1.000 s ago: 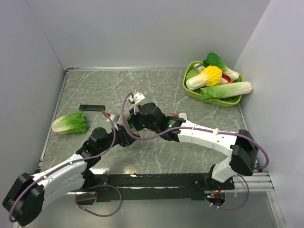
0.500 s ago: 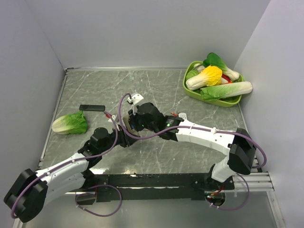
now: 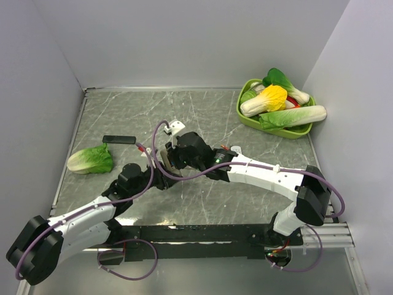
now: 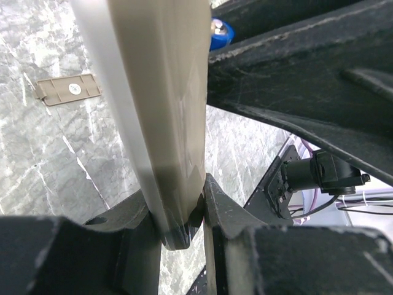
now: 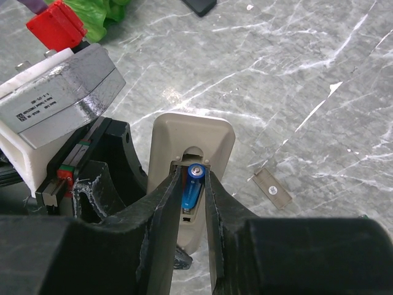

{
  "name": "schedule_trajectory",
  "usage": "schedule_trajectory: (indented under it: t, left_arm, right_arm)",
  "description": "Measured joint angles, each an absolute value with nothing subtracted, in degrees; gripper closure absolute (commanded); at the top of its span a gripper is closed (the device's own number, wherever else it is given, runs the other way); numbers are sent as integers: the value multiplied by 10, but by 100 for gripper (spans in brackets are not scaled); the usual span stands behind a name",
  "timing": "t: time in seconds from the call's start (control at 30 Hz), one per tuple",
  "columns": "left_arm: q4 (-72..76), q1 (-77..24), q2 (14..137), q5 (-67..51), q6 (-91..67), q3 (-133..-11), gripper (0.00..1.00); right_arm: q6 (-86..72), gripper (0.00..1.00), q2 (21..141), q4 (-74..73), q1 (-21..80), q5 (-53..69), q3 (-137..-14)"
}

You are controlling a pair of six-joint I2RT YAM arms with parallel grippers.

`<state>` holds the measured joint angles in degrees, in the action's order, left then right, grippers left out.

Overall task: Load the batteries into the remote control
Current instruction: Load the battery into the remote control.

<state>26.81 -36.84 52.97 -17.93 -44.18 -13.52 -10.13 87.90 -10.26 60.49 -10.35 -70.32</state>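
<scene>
The right wrist view looks down on the remote (image 5: 212, 132), its beige back up, with a blue battery (image 5: 191, 187) lying in the open recess. The right tool (image 5: 191, 176) has one finger on each side of that battery. Whether they pinch it or stand just clear, I cannot tell.

The left wrist view shows the remote edge-on, and here the left tool (image 4: 178, 215) is closed on its lower end.

From above, the two arms meet near the middle of the tabletop (image 3: 202, 110) and hide the remote almost wholly.

A small beige cover (image 5: 272, 189) lies flat beside the remote. A black bar (image 3: 119, 139) and a lettuce (image 3: 90, 160) lie to the left. A green basket (image 3: 245, 117) of vegetables sits well apart at the far right corner.
</scene>
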Motion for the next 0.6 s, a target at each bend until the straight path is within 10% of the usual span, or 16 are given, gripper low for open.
schedule_trajectory:
  t: [0.6]
  left_arm:
    - [284, -368, 550, -182, -455, -142, 97]
  right_arm:
    - [-83, 65, 879, -109, 604, -105, -707]
